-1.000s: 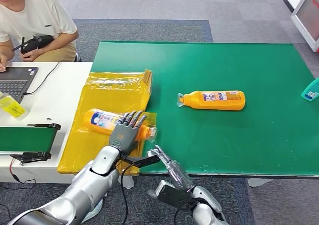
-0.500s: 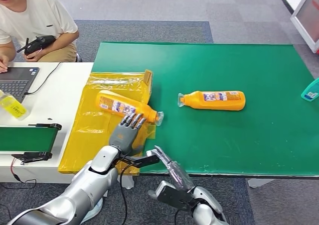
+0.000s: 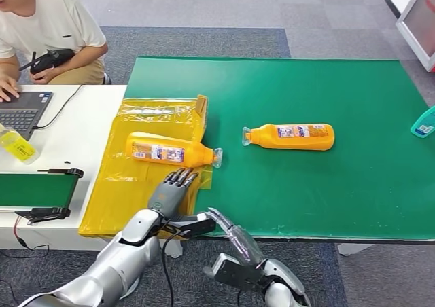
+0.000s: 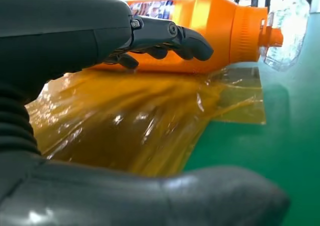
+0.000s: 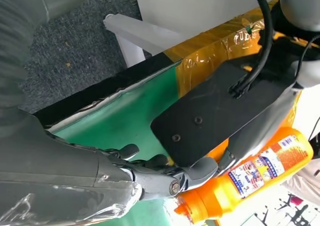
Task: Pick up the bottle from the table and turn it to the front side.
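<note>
A: Two orange bottles lie on the green tabletop [image 3: 318,205]; where is the nearer one?

B: On the yellow plastic sheet [image 3: 123,198] at the left, the bottle [image 3: 169,151] rests on its side, cap pointing right. The second bottle [image 3: 289,136] lies well apart, further right.

A: And the hands?

B: Left hand [image 3: 169,190] hovers just near of the bottle, fingers [image 4: 173,36] spread, holding nothing. Right hand [image 3: 236,236] sits at the near edge, fingers loosely apart, also holding nothing.

Near bottle [image 3: 169,151] on plastic sheet [image 3: 123,191] at mat's [image 3: 308,191] left edge — second bottle [image 3: 292,136] to its right, on bare mat; left hand [image 3: 170,189] just before near bottle.
</note>
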Tool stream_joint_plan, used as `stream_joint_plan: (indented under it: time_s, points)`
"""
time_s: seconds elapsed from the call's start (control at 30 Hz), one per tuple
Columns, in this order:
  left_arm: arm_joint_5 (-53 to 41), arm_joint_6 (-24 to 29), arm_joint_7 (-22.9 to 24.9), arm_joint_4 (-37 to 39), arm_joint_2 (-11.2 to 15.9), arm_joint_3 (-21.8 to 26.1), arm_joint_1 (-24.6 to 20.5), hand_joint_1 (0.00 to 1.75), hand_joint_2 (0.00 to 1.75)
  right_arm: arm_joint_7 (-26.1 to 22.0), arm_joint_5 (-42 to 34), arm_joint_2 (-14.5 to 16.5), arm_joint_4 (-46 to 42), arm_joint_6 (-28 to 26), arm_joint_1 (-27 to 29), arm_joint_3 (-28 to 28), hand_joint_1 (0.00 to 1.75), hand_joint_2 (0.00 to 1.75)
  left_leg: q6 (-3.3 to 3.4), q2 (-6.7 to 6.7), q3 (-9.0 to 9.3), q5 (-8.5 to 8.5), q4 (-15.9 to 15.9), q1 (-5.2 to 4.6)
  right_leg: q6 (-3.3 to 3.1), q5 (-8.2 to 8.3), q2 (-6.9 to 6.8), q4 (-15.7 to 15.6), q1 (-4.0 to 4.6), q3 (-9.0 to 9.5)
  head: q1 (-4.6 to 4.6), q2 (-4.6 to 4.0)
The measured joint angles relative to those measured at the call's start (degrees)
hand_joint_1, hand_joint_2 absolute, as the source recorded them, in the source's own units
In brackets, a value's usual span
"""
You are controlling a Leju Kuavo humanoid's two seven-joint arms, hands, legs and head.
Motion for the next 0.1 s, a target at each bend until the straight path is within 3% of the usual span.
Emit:
stream_joint_plan:
  time_s: [0.1]
  points:
    - [1.43,0.01,-1.5,-0.35,-0.11,0.58,0.82,0.0,0.0,0.01,0.36,-0.03,0.0,-0.34,0.1,0.0,0.0,1.75,0.0,0.0,-0.01,0.0,0.0,0.0,0.0,0.0,0.0,0.0,0.0,0.0,0.0,0.0]
